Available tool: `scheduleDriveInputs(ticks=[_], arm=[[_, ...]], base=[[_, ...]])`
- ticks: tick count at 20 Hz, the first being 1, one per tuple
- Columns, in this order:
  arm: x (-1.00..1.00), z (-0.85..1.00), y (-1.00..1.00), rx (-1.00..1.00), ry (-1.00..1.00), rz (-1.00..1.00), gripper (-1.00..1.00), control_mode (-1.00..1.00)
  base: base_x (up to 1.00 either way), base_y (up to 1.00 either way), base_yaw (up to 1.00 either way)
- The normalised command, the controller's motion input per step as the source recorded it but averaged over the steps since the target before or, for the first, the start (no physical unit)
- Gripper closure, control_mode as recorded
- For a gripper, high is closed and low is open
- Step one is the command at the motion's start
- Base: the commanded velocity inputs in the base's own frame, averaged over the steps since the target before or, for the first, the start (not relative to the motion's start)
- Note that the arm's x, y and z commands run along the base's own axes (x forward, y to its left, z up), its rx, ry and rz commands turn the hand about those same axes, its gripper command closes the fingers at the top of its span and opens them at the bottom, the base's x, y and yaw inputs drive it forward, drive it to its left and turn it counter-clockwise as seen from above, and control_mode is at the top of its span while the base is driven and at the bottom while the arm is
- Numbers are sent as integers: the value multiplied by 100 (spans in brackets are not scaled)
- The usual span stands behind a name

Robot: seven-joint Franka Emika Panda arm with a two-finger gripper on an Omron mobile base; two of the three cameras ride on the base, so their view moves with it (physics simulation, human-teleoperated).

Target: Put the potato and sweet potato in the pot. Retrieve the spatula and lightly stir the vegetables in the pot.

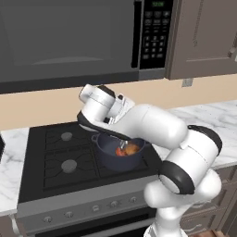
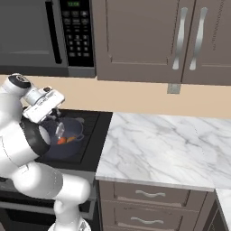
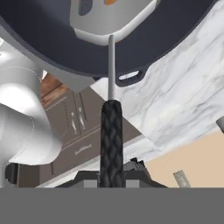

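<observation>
Hand view: one spatula (image 3: 111, 109) over one pot (image 3: 52, 48) (gripper clamped).

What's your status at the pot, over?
Gripper shut on spatula handle, head down in the pot. Sweet potato in the pot; potato not clearly made out. Nothing in the way.

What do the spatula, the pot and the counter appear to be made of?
Spatula: the head and thin shaft look like pale matte metal; the black handle looks like ridged rubber or plastic.
Pot: dark blue-grey with a dull sheen, perhaps coated or enamelled metal.
Counter: white with grey veins, like polished marble.
</observation>
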Motion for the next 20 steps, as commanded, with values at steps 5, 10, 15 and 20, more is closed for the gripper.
scheduleDriveInputs(ticks=[5, 10, 15, 20], arm=[[-31, -30, -40, 1, 0, 0, 100, -100], [0, -10, -11, 0, 0, 1, 100, -100], [13, -17, -2, 0, 2, 2, 100, -100], [13, -13, 11, 0, 4, 0, 100, -100]], base=[[0, 0, 0], [0, 0, 0], [0, 0, 0], [0, 0, 0]])
